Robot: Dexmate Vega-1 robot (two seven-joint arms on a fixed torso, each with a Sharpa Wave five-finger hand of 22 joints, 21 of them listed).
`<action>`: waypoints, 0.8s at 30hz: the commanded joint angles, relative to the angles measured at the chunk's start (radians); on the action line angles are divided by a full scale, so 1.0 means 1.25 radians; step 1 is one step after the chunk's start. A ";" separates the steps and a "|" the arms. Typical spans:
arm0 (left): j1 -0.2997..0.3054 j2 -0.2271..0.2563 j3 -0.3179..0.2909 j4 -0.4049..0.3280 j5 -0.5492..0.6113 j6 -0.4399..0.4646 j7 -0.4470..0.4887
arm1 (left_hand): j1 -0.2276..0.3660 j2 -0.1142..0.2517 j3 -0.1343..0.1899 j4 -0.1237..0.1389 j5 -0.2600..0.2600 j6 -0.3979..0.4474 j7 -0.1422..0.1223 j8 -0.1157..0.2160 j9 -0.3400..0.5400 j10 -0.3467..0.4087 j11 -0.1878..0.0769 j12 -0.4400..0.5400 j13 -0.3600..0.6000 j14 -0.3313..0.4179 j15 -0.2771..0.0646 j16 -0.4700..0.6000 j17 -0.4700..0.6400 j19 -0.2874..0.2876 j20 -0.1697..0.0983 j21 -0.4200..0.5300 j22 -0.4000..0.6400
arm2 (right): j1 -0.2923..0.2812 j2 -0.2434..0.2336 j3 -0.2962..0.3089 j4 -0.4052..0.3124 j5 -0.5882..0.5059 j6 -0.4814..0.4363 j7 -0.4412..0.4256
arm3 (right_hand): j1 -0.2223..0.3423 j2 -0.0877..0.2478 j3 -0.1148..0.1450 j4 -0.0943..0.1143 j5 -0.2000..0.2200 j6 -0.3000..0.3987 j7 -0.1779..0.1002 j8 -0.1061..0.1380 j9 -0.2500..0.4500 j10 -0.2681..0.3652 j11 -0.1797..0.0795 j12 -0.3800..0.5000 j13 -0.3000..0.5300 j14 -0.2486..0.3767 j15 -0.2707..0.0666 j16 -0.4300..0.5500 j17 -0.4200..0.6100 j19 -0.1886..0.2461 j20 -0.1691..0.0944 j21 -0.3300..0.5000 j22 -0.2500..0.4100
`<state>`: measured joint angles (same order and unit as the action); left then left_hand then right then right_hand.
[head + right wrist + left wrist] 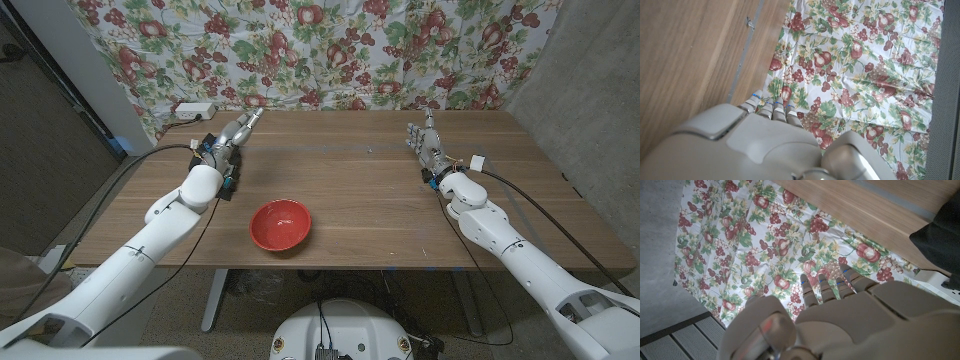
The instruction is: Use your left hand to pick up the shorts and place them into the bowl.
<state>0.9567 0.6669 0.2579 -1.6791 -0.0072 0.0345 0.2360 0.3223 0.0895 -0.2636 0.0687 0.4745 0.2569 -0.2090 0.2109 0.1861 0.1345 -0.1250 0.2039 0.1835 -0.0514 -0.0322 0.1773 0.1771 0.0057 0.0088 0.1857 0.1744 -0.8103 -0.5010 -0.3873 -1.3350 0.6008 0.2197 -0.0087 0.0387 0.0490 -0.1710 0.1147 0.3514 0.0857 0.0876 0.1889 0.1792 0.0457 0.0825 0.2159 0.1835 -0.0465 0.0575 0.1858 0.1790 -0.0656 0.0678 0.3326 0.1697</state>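
Two hands: left hand [238, 130] and right hand [425, 140] released, fingers extended, holding nothing
Bowl: red bowl [280, 223] near table [360, 200] front edge

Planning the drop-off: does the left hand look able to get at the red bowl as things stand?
Probably yes. The round red bowl sits in the open on the wooden table, nothing lying between it and the left hand, which holds nothing.

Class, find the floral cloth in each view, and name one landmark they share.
Head view: cloth behind the table's far edge.
Left wrist view: cloth beyond the left hand.
Right wrist view: cloth beyond the right hand.
Shared landmark: the wooden table.
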 commanded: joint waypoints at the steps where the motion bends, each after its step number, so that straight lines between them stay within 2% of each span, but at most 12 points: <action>1: 0.017 0.010 -0.001 -0.045 0.035 0.063 0.037 | 0.008 0.002 0.000 -0.003 0.006 0.011 -0.001 0.002 0.002 0.002 0.004 0.001 0.004 -0.008 -0.049 0.002 0.002 0.003 0.002 0.006 0.001 | 0.003 -0.001 -0.001 -0.001 -0.005 0.002 0.002 | -0.002 0.009 -0.004 0.000 0.003 0.005 -0.001 0.003 0.005 -0.001 -0.007 -0.001 0.002 -0.001 0.006 0.001 0.003 0.000 0.007 -0.005 0.005; 2: 0.020 0.009 -0.003 -0.047 0.036 0.062 0.041 | 0.009 0.002 0.000 -0.003 0.006 0.011 -0.001 0.001 0.002 0.003 0.004 0.001 0.004 -0.008 -0.048 0.002 0.002 0.004 0.003 0.006 0.001 | 0.003 -0.002 -0.001 -0.002 -0.005 0.000 0.000 | -0.002 0.010 -0.004 0.000 0.003 0.008 -0.004 0.004 0.005 0.005 -0.024 0.001 0.002 -0.001 0.004 0.001 0.003 0.001 0.007 -0.009 0.005; 4: 0.028 0.007 -0.007 -0.056 0.037 0.074 0.051 | 0.011 0.003 0.000 -0.005 0.006 0.017 0.002 0.003 0.003 0.007 0.006 0.002 0.004 -0.001 -0.047 0.006 0.002 0.009 0.001 0.008 0.001 | 0.003 -0.002 -0.001 -0.003 -0.004 0.000 0.002 | -0.002 0.010 -0.004 0.000 0.003 0.014 -0.013 0.006 0.005 0.008 -0.029 0.002 0.002 -0.001 0.000 0.001 0.003 0.002 0.008 -0.011 0.005; 14: 0.043 0.019 -0.005 -0.091 0.072 0.124 0.064 | 0.017 0.003 0.002 -0.007 0.007 0.027 0.003 0.005 0.003 0.017 0.006 0.005 0.004 0.003 -0.047 0.008 0.002 0.015 -0.001 0.010 0.001 | 0.007 0.000 0.002 0.006 0.000 0.013 0.014 | -0.001 0.012 -0.004 0.000 0.004 0.012 -0.013 0.004 0.004 0.008 -0.026 0.002 0.003 -0.002 0.000 0.001 0.003 0.006 0.007 -0.014 0.005; 15: 0.043 0.018 -0.004 -0.094 0.073 0.131 0.063 | 0.018 0.004 0.002 -0.008 0.007 0.028 0.003 0.005 0.003 0.017 0.007 0.005 0.004 0.003 -0.047 0.008 0.002 0.015 -0.004 0.009 0.001 | 0.009 -0.001 0.000 0.008 -0.006 0.017 0.015 | -0.001 0.012 -0.004 -0.001 0.004 0.013 -0.012 0.005 0.004 0.008 -0.025 0.002 0.003 -0.002 0.000 0.001 0.003 0.006 0.006 -0.014 0.005; 17: 0.046 0.009 -0.009 -0.092 0.062 0.120 0.064 | 0.023 0.004 0.003 -0.010 0.007 0.031 0.005 0.004 0.003 0.018 0.006 0.005 0.004 0.004 -0.053 0.009 0.002 0.017 -0.028 0.010 0.001 | 0.010 0.000 0.002 0.008 0.000 0.016 0.018 | 0.000 0.012 -0.004 -0.001 0.004 0.012 -0.012 0.004 0.004 0.008 -0.024 0.002 0.003 -0.002 -0.001 0.001 0.003 0.006 0.006 -0.015 0.005; 19: 0.046 0.012 -0.006 -0.104 0.074 0.145 0.066 | 0.028 0.005 0.005 -0.013 0.008 0.036 0.006 0.004 0.003 0.022 0.009 0.005 0.004 0.012 -0.061 0.011 0.002 0.023 -0.048 0.011 0.001 | 0.011 -0.002 0.001 0.008 0.000 0.015 0.022 | 0.000 0.013 -0.004 -0.001 0.004 0.012 -0.012 0.004 0.004 0.007 -0.023 0.001 0.003 -0.002 -0.001 0.001 0.003 0.007 0.006 -0.016 0.005; 22: 0.051 0.009 -0.008 -0.114 0.075 0.157 0.068 | 0.029 0.005 0.005 -0.013 0.008 0.037 0.008 0.004 0.003 0.024 0.009 0.006 0.004 0.013 -0.062 0.011 0.002 0.024 -0.050 0.011 0.001 | 0.008 -0.002 0.003 0.007 0.003 0.017 0.023 | 0.001 0.013 -0.004 -0.002 0.004 0.010 -0.010 0.003 0.005 0.003 -0.022 0.000 0.003 -0.003 0.002 0.001 0.003 0.018 0.015 -0.015 0.005; 24: 0.056 0.009 -0.008 -0.121 0.079 0.167 0.071 | 0.030 0.004 0.005 -0.014 0.008 0.037 0.009 0.004 0.003 0.026 0.007 0.006 0.004 0.012 -0.063 0.011 0.002 0.022 -0.050 0.010 0.001 | 0.004 -0.001 0.005 0.006 0.006 0.020 0.023 | 0.002 0.013 -0.004 -0.002 0.004 0.010 -0.009 0.003 0.005 0.003 -0.021 0.000 0.003 -0.003 0.002 0.001 0.003 0.020 0.011 -0.016 0.005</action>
<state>1.0062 0.6819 0.2505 -1.7849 0.0675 0.1786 0.3078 0.3511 0.0945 -0.2580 0.0576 0.4745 0.2983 -0.2001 0.2109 0.1863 0.1544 -0.1126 0.2039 0.1835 -0.0383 -0.0375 0.1857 0.1771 0.0321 -0.0294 0.1934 0.1721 -0.8023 -0.5034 -0.3872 -1.3314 0.5977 0.2315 0.0085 0.0468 0.0570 -0.1709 0.1148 0.3514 0.0999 0.0733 0.1928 0.1792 0.0529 0.0534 0.2159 0.1835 -0.0465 0.0575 0.1858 0.1790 -0.0502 0.0826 0.3173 0.1745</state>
